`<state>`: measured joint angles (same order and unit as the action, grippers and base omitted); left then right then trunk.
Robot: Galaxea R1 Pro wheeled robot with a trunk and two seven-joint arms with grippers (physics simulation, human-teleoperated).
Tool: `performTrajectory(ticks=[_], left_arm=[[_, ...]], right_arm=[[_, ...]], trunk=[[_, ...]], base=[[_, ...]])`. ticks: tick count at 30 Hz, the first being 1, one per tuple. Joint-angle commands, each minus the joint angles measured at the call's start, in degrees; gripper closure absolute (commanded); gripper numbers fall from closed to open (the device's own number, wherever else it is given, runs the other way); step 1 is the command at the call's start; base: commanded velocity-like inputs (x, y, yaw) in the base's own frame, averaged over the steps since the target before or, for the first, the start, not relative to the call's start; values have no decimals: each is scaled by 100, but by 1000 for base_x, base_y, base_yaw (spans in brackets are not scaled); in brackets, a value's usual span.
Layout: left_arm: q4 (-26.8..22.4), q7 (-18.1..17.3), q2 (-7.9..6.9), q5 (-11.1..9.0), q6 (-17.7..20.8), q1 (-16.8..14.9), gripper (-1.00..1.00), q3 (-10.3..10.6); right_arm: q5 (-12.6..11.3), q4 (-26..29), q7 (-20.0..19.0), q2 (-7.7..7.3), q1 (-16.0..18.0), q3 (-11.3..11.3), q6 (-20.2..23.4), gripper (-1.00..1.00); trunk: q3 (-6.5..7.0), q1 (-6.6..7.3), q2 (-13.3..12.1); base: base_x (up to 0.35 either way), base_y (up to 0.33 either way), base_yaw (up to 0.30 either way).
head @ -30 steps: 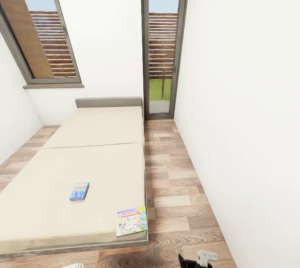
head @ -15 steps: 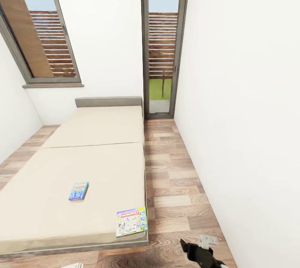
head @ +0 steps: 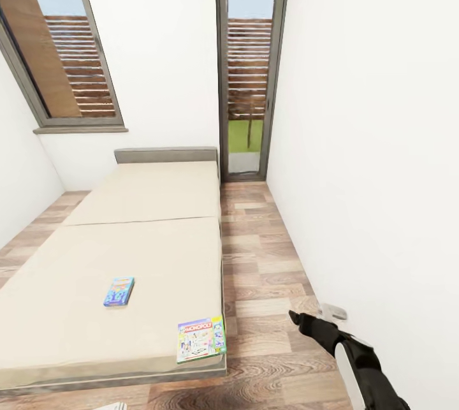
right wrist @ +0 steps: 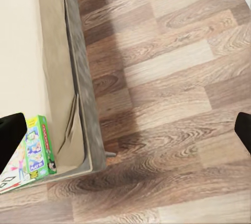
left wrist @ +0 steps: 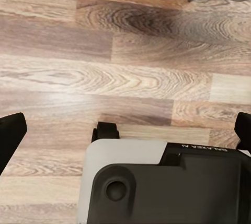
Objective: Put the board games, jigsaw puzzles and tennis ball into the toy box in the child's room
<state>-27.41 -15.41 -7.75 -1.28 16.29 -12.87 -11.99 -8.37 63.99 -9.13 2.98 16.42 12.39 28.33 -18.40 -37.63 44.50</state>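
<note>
Two board games lie on the beige bed [head: 146,206]. The small blue one [head: 119,291] is near the mattress's middle. The larger green-edged one [head: 201,338] sits at the near right corner, and its edge [right wrist: 32,153] also appears in the right wrist view. My right gripper [head: 313,315] hovers open over the wood floor, to the right of that corner and apart from the box. In its wrist view the right gripper [right wrist: 125,132] has its fingertips [right wrist: 10,135] spread wide with nothing between them. My left gripper [left wrist: 125,132] is open over bare floor. The table, toy box, jigsaw puzzles and tennis ball are out of view.
A strip of wood-plank floor [head: 268,270] runs between the bed and the white right wall [head: 382,174] toward a tall glass door [head: 248,78]. The dark bed frame [right wrist: 83,104] edges the mattress. A part of my own base [left wrist: 162,182] sits below the left gripper.
My right arm has swung up and forward along the floor strip, from the bottom edge of the head view to beside the bed's near right corner. The board games have not moved.
</note>
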Motion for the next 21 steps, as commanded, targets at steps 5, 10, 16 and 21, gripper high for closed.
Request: performTrajectory(ticks=[5,10,16,21], left_arm=[[-10,-32,3,-13,49,-4,-100,-36],[-10,-25,6,-13,54,-4,-100,-33],[-10,-8,21,-13,59,-3,-100,-32],[-63,158,253,-8,73,-10,-100,-29]], right_arm=[[49,433,-20,31,155,-9,164,-100],[91,670,20,46,178,-171,193,-100],[102,671,195,21,192,-418,179,-100],[106,669,223,8,195,-451,176,-100]], trunk=[[-98,-112,208],[-188,-221,409],[-295,-353,649],[-368,-463,850]], base=[[0,0,0],[0,0,0],[0,0,1],[0,0,139]])
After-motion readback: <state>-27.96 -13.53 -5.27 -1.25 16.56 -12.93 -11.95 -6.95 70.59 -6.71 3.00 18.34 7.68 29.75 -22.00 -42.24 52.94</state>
